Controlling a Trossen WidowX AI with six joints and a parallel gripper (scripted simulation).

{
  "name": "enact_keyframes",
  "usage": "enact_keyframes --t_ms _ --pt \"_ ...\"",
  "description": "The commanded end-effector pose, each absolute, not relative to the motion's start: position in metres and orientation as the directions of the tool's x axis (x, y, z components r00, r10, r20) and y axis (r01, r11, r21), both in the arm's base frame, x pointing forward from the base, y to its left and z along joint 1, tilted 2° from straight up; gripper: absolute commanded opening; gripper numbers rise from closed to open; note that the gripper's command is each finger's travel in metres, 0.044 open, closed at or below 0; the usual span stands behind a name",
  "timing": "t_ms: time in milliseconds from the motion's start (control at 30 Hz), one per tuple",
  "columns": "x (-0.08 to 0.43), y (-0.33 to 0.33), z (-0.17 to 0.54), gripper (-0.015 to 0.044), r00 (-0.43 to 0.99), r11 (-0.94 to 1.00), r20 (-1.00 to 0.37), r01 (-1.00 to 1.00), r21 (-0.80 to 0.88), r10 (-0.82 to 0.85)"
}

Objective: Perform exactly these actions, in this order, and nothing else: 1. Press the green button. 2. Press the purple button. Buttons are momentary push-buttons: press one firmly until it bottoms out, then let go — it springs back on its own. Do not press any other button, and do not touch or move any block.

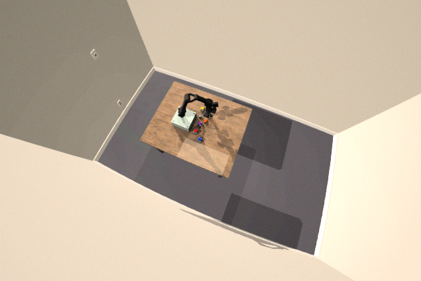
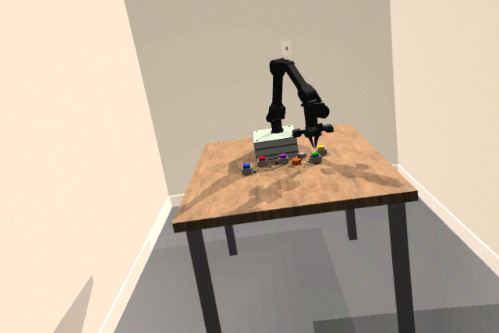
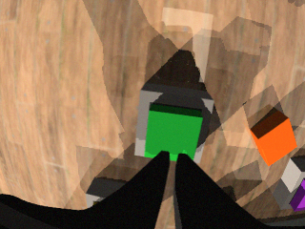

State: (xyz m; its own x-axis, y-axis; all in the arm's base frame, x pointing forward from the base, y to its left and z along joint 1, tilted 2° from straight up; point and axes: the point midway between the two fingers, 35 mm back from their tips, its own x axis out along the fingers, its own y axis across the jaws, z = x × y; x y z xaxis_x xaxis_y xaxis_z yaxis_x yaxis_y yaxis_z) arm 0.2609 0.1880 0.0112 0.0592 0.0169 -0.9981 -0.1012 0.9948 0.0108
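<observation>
Seen from the top view, the arm (image 1: 192, 98) reaches off its pale base box (image 1: 183, 120) over the button row on the wooden table (image 1: 227, 150); the buttons are too small here to separate. Grey floor, beige walls, two wall plates on the darker wall.

Exterior: gripper (image 2: 313, 144) points straight down, fingers together on nothing, tip just above the green button (image 2: 314, 155) with a gap showing. Neighbours in the row: yellow button (image 2: 320, 147) behind and beside it, orange block (image 2: 296, 161) and small grey block (image 2: 301, 155) close on the other side, then purple button (image 2: 282, 157), red button (image 2: 262, 159), blue button (image 2: 246, 167). Nothing sits between the tip and the green cap. Table on dark legs, arm shadows across the top.

Wrist: green cap square, flat, in a grey housing, centred just ahead of the closed fingertips. Orange block to one side, apart from it; purple cap at the frame edge.
</observation>
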Motion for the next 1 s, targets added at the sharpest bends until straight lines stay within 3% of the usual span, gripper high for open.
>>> enact_keyframes --t_ms 0,967 --pt "0.261 0.188 0.006 0.002 0.057 0.994 -0.998 -0.106 0.01 0.016" --pt "0.262 0.188 -0.021 0.002 0.057 0.994 -0.998 -0.106 0.01 0.016"
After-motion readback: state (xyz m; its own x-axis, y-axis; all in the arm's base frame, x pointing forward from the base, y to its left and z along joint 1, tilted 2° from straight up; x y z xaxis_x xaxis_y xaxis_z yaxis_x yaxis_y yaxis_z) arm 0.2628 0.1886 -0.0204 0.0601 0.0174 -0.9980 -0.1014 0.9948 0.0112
